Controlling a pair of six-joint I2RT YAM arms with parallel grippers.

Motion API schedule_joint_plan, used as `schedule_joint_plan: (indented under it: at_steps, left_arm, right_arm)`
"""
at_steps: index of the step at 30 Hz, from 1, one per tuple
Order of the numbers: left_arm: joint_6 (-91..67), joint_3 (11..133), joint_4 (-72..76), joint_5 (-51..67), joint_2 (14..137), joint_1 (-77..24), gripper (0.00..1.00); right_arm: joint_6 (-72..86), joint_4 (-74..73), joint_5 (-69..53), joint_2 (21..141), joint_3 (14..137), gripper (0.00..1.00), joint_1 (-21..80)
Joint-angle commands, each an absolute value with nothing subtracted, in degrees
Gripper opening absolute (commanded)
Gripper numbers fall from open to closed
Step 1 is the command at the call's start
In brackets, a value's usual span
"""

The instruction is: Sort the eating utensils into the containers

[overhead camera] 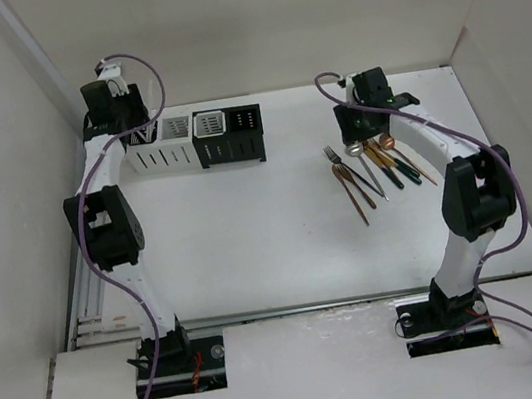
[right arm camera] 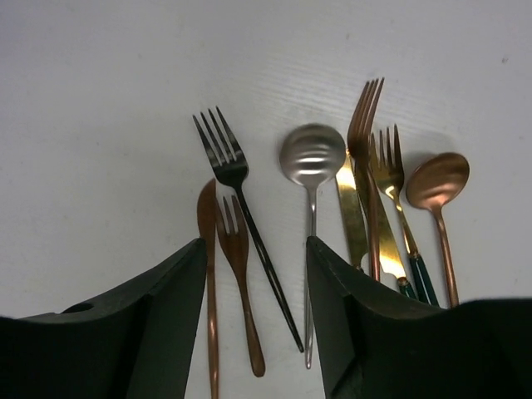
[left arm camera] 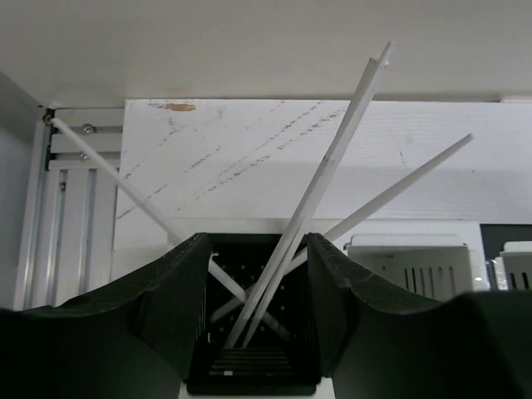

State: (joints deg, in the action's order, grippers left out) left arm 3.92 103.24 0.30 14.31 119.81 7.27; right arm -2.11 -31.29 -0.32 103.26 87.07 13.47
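Observation:
Several eating utensils (overhead camera: 372,167) lie side by side on the white table at the right. In the right wrist view they are a black fork (right arm camera: 233,179), a silver spoon (right arm camera: 312,158), a copper knife (right arm camera: 207,224), a small copper fork (right arm camera: 235,249), a gold knife (right arm camera: 351,208) and a copper spoon (right arm camera: 438,183). My right gripper (right arm camera: 256,249) is open just above them, straddling the black and small copper forks. The containers (overhead camera: 198,141) stand in a row at the back left. My left gripper (left arm camera: 258,241) is open over the leftmost caddy (left arm camera: 249,384), where white chopsticks (left arm camera: 328,158) lean.
White enclosure walls stand close at the left, back and right. An aluminium rail (overhead camera: 91,308) runs along the table's left edge. The neighbouring white caddy (left arm camera: 407,262) sits right of the left gripper. Purple cables (overhead camera: 150,76) loop off both arms.

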Motion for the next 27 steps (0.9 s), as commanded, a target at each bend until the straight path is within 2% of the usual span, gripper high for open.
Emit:
schedule_joint_plan:
  at_steps: [1, 10, 20, 27]
  left_arm:
    - [0.9, 108.2, -3.9, 11.2, 112.2, 7.8, 0.48]
    - [-0.9, 108.1, -16.3, 1.0, 102.7, 7.8, 0.49]
    - [-3.0, 104.1, -23.6, -2.0, 94.9, 7.8, 0.49]
    - [-4.4, 104.6, -25.3, -2.0, 93.0, 7.8, 0.49]
  right_arm:
    - [-2.5, -36.7, -2.4, 104.7, 85.5, 0.56, 14.1]
    - [0.4, -37.8, 0.0, 108.2, 76.5, 0.56, 17.8]
    - [2.8, -38.7, 3.9, 110.8, 74.6, 0.56, 22.3]
    - [3.3, -42.0, 1.9, 111.5, 73.2, 0.48, 22.3]
